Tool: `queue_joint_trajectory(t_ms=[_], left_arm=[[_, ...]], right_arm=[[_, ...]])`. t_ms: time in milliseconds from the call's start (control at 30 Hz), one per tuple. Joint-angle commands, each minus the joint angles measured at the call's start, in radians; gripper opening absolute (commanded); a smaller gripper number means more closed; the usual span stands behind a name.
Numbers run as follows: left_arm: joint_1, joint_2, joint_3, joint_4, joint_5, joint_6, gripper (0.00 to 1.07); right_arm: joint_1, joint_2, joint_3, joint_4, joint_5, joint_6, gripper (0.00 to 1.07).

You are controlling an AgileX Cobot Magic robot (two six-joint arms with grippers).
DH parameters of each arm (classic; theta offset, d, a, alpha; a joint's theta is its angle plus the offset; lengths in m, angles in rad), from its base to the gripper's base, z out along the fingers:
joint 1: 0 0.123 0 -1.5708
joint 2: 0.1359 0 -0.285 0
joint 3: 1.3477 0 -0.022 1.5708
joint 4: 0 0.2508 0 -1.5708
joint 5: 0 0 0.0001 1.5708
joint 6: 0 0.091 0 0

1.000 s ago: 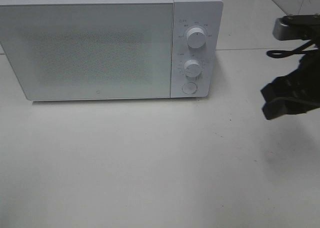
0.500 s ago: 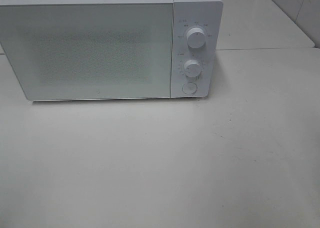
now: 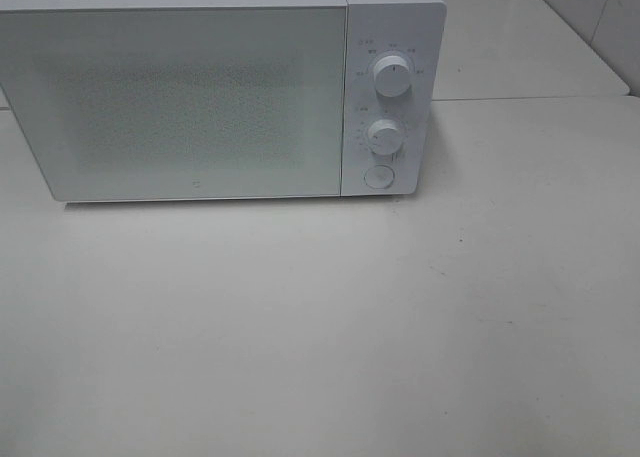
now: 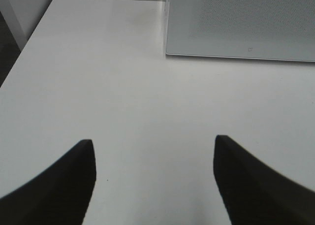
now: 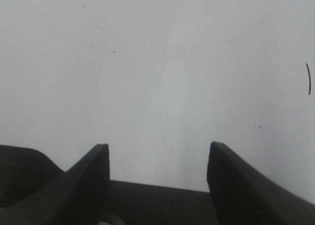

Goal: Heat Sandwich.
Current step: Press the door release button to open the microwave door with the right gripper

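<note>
The sandwich is out of view in every frame. A white microwave (image 3: 220,87) stands at the back of the white table with its door (image 3: 180,102) shut; two dials (image 3: 392,75) and a round button (image 3: 379,177) sit on its right panel. The microwave's front corner also shows in the left wrist view (image 4: 236,23). My left gripper (image 4: 153,151) is open and empty above bare table, in front of the microwave's left end. My right gripper (image 5: 157,158) is open and empty above bare white surface. Neither gripper shows in the exterior high view.
The white table (image 3: 320,327) spreads in front of the microwave. A seam (image 3: 530,98) crosses the table behind its right side. The table's left edge and a dark drop show in the left wrist view (image 4: 10,62). A thin dark mark (image 5: 308,79) lies on the surface.
One second ago my right arm stood at the right edge of the exterior high view. It has withdrawn out of that view. The microwave has not moved.
</note>
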Motion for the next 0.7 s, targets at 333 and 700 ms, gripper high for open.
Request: queue_joint_trajectory(t_ms=[333,700], left_arm=[[0.002,-0.017,0.001,-0.003,-0.016,0.001,0.65],[0.002,-0.017,0.001,-0.003,-0.016,0.001,0.65]], right_arm=[[-0.005,-0.246,0.007,-0.009,0.009,0.007,0.59],[-0.005,-0.387,0.007,-0.007,0.009,-0.004,0.59]])
